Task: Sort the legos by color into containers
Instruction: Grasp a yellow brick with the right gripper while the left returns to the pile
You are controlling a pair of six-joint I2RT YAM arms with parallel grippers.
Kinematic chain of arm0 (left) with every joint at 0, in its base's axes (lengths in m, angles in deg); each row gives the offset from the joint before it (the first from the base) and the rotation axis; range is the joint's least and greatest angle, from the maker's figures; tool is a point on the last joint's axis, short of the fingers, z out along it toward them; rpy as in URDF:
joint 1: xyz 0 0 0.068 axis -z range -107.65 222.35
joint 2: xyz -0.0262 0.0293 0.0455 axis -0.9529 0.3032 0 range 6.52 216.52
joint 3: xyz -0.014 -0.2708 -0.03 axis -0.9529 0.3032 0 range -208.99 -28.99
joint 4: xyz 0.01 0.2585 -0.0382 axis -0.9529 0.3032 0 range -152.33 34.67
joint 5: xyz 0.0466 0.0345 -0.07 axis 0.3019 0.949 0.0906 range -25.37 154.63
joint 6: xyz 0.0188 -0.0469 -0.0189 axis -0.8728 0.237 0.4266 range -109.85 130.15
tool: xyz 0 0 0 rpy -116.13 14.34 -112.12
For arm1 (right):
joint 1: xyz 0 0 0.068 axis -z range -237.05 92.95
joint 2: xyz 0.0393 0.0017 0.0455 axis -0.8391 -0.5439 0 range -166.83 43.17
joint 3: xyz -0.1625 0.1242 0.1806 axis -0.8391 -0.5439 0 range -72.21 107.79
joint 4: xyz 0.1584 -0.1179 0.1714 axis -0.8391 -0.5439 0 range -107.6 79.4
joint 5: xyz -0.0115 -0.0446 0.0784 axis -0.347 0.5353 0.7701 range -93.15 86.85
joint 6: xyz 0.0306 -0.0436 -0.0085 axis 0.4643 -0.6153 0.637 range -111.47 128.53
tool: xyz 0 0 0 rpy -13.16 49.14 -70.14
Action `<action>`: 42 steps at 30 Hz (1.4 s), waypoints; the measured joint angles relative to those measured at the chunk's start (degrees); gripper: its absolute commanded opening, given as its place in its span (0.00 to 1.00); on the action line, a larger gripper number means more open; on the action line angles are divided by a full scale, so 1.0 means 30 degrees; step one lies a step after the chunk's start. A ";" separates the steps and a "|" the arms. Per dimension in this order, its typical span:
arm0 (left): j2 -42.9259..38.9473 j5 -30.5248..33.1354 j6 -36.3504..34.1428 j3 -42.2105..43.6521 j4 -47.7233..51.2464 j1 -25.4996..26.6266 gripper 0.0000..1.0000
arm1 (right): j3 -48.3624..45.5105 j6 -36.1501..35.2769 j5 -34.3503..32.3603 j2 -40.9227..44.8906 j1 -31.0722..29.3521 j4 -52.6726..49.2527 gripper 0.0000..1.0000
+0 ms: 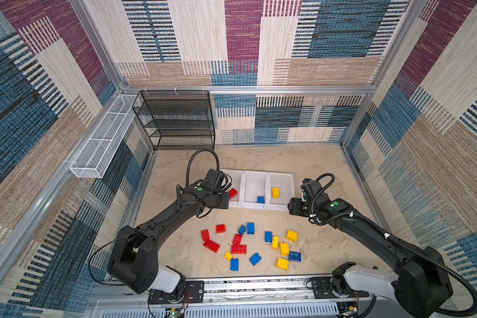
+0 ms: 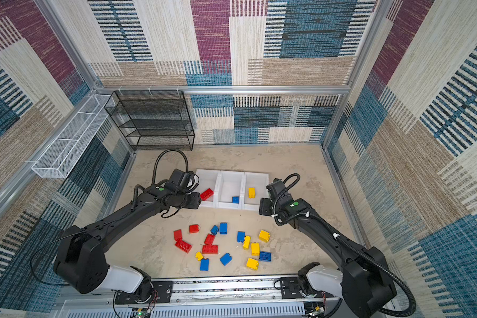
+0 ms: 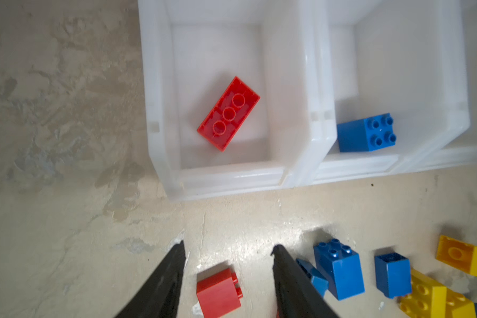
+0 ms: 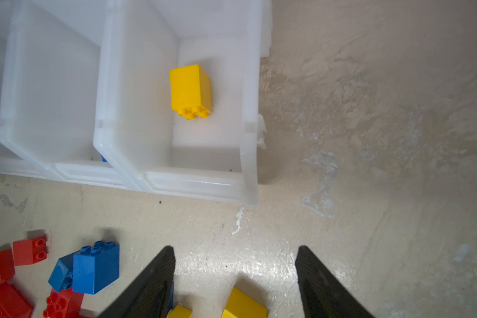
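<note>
My left end effector [image 3: 227, 250] hangs with jaws parted, empty. My right end effector [image 4: 234, 252] does likewise, jaws wider. I have the left arm [image 1: 165, 217] and right arm [image 1: 369, 228] stretched forward.

I see white bins [image 1: 255, 184], a red brick [image 3: 228, 113], a blue brick [image 3: 365, 133], a yellow brick [image 4: 190, 89], black arms [image 1: 163, 217], mottled beige floor [image 1: 287, 159], walls [image 1: 243, 33] patchworked striped blue, maroon, tan.

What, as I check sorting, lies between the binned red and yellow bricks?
The middle bin, holding one blue brick, as both top views show.
</note>
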 measured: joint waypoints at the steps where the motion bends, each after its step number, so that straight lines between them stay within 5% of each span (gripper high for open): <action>1: -0.0299 -0.0051 0.0204 0.0335 -0.0109 0.0000 0.55 | -0.0029 -0.0066 0.0022 -0.0058 -0.0051 -0.0138 0.72; 14: -0.3395 -0.0969 0.2361 0.3053 -0.1005 0.0393 0.55 | -0.1348 0.1974 0.0503 -0.0925 -0.2820 -0.1268 0.76; 24: -0.4874 -0.0969 0.2820 0.4277 -0.1166 0.0597 0.55 | -0.1894 0.4466 -0.0138 -0.0525 -0.3111 -0.1647 0.75; 42: -0.4940 -0.1574 0.3730 0.5224 -0.2346 0.0809 0.55 | -0.2841 0.5923 0.0029 -0.0852 -0.3789 -0.1610 0.60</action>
